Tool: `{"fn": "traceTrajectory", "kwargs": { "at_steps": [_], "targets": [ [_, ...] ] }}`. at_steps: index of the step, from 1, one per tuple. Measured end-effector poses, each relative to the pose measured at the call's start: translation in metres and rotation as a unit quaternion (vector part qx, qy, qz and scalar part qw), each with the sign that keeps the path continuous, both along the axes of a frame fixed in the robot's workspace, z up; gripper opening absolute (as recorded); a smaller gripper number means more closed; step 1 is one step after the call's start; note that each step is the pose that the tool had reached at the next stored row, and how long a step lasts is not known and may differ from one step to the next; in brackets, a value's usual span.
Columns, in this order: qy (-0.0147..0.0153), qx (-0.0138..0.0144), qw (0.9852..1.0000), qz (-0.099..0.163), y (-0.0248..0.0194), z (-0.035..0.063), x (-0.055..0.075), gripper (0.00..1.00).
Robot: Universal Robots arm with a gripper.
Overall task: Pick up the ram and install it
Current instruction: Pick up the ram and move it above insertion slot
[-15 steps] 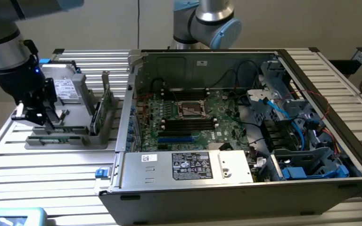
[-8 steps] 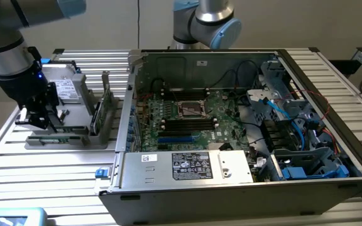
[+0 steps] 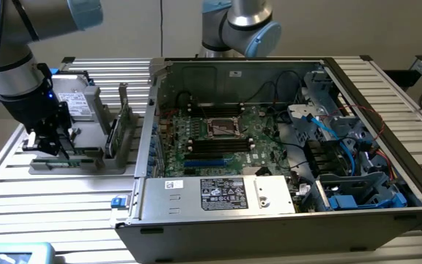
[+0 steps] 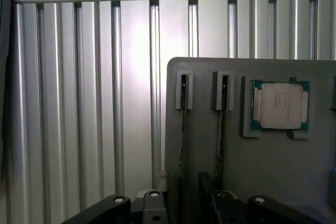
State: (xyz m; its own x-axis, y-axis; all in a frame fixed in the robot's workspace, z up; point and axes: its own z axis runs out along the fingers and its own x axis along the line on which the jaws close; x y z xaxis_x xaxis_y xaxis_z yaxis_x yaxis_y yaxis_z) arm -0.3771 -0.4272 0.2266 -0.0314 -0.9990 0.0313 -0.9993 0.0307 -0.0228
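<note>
Wrist view: gripper (image 4: 185, 203) jaws part open, holding nothing, over the grey holder (image 4: 252, 171) on the worktop (image 4: 94, 103). The ram (image 4: 182, 124) stands on edge in its slot there. Judged light, stiff, fragile: pinch the flat faces mid-length, gently.

Green ram (image 4: 182, 124), grey tray (image 4: 294, 171), silver processor (image 4: 280, 106)
</note>
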Motion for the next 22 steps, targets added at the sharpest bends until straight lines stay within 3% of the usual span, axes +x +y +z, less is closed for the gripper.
{"fn": "traceTrajectory", "kwargs": {
  "at_steps": [9,13,22],
  "targets": [
    [0.0005,0.0,1.0,0.0,0.0,-0.0157,0.0,0.36],
    [0.0037,-0.0001,1.0,0.0,0.0001,-0.0176,0.0,0.36],
    [0.0039,-0.0001,1.0,0.0,0.0033,-0.0241,-0.001,0.36]
  ]
}}
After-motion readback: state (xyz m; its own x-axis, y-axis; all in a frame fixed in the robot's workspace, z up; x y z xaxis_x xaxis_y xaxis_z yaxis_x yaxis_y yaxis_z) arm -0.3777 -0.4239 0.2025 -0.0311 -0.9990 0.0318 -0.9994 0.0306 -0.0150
